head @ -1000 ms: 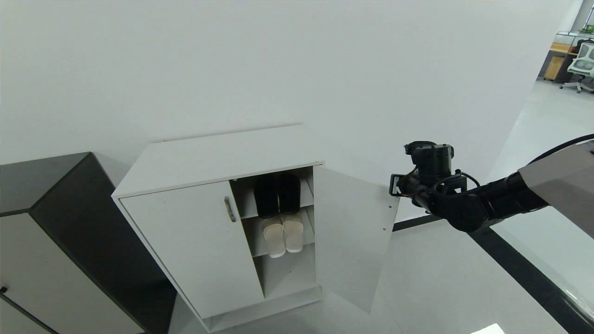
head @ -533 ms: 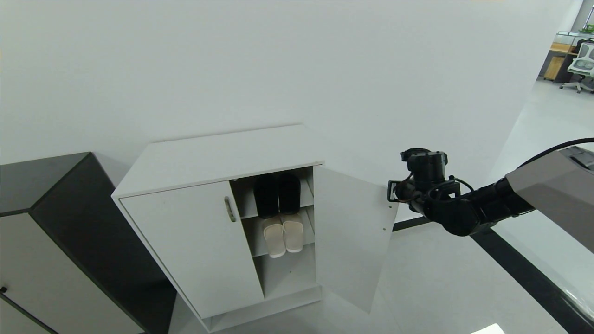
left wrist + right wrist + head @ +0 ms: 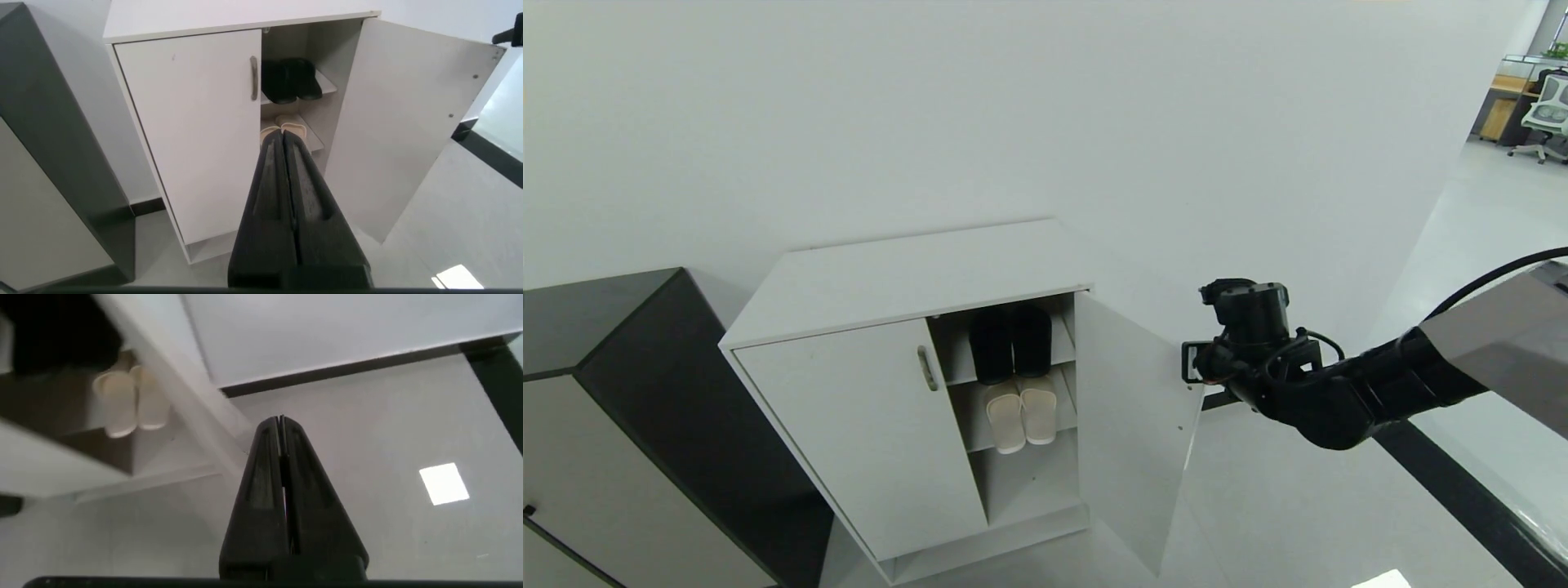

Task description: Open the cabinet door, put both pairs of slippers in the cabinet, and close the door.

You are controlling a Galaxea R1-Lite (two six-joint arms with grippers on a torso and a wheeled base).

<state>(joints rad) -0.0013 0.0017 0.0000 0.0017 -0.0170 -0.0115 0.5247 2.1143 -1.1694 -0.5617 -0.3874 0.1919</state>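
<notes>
The white cabinet [image 3: 907,273] stands against the wall, and its left door [image 3: 849,433] is closed, hiding that half of the inside. Beside it on the left, a dark cabinet [image 3: 613,376] is cut off by the head view's left and bottom edges. The cabinet's right door [image 3: 1135,425] is swung out, its inner face towards the camera, and its lower corner reaches almost to the bottom edge of the head view.

The right arm [image 3: 1339,392] reaches in from the right to the door's free edge, where its wrist blocks the fingers in the head view. In its own wrist view, the right gripper [image 3: 282,433] has its fingers pressed together with nothing between them. The tips are just beside the door's edge, and I cannot tell if they touch it. The left gripper [image 3: 283,143] is also pressed together and empty, and it points at the cabinet front from well back.

Both pairs are inside. The black slippers [image 3: 1011,343] lie on the top shelf, their far ends lost in shadow. The cream slippers [image 3: 1021,412] lie on the shelf below, with their near ends over its front lip. A small handle [image 3: 926,367] sits upright on the closed door.
</notes>
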